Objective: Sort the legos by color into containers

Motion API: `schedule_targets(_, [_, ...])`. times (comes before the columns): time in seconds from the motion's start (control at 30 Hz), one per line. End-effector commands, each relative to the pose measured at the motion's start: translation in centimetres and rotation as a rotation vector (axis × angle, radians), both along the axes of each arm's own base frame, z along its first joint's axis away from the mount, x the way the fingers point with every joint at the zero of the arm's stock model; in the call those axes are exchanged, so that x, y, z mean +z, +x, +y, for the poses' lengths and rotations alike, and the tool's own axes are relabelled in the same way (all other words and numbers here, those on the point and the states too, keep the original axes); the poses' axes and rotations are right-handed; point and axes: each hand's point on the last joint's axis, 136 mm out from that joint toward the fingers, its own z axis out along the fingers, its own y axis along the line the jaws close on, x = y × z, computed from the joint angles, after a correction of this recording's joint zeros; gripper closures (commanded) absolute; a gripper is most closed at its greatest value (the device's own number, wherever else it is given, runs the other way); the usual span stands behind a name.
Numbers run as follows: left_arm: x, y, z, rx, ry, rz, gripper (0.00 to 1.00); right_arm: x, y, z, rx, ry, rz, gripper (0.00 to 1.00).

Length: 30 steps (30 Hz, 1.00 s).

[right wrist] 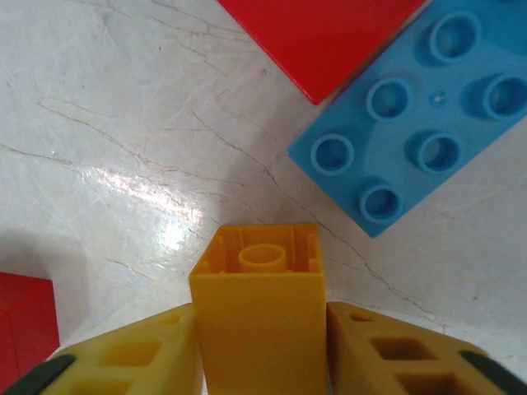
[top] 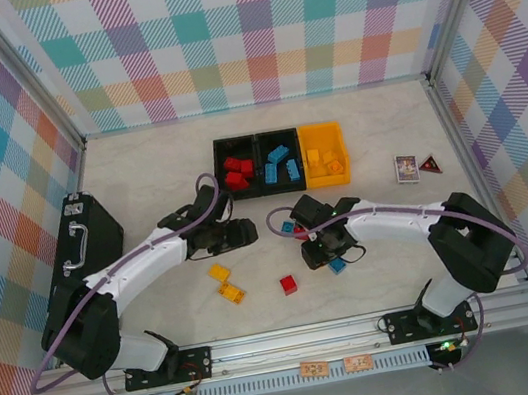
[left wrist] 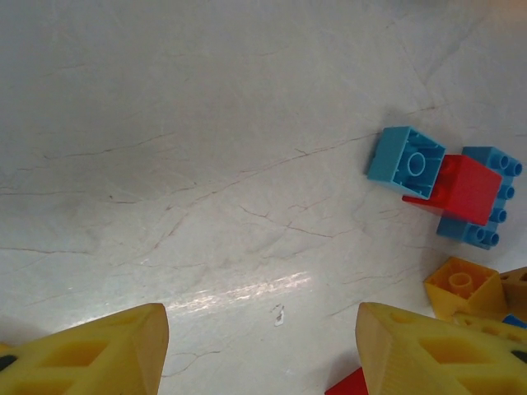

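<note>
Three joined containers stand at the back: a black one (top: 237, 168) with red legos, a black one (top: 278, 162) with blue legos, and a yellow one (top: 324, 154) with yellow legos. My right gripper (top: 317, 241) (right wrist: 262, 325) is shut on a yellow lego (right wrist: 262, 304), just above the table. A blue oblong lego (right wrist: 412, 123) and a red lego (right wrist: 321, 33) lie just beyond it. My left gripper (top: 239, 230) (left wrist: 262, 350) hangs open over bare table. A small blue lego (left wrist: 406, 160), a red lego (left wrist: 465, 189) and a blue oblong lego (left wrist: 494, 169) lie to its right.
Two yellow legos (top: 225, 283) and a red lego (top: 288, 284) lie loose near the front. A blue lego (top: 337, 265) sits beside my right arm. A large black case (top: 83, 238) stands at the left. Two small cards (top: 416, 167) lie at the right.
</note>
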Motion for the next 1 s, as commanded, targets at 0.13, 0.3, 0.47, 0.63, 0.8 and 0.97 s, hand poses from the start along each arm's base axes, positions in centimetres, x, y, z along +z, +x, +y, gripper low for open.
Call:
schedule_targets(0.13, [-0.4, -0.5, -0.9, -0.003, -0.048, 0.015, 0.39, 1.4, 0.6, 0.5, 0.025, -0.005, -0.039, 0.72])
schedule_targets(0.3, [-0.6, -0.5, -0.9, 0.002, -0.049, 0.016, 0.39, 3.4, 0.8, 0.8, 0.022, 0.04, -0.073, 0.73])
schedule_targets(0.47, [0.1, -0.1, -1.5, -0.003, -0.073, 0.0, 0.39, 6.2, 1.3, 0.9, 0.002, 0.096, -0.131, 0.73])
schedule_targets(0.63, [1.5, 0.6, -2.9, -0.02, -0.134, -0.032, 0.39, 9.0, 3.7, 0.0, -0.075, 0.128, -0.185, 0.72])
schedule_targets(0.8, [3.6, 2.2, -5.1, -0.021, -0.239, -0.09, 0.39, 11.8, 8.1, -1.6, -0.199, 0.176, -0.246, 0.72])
schedule_targets(0.97, [5.6, 4.1, -7.2, -0.016, -0.313, -0.137, 0.39, 12.9, 13.0, -3.9, -0.32, 0.177, -0.291, 0.72])
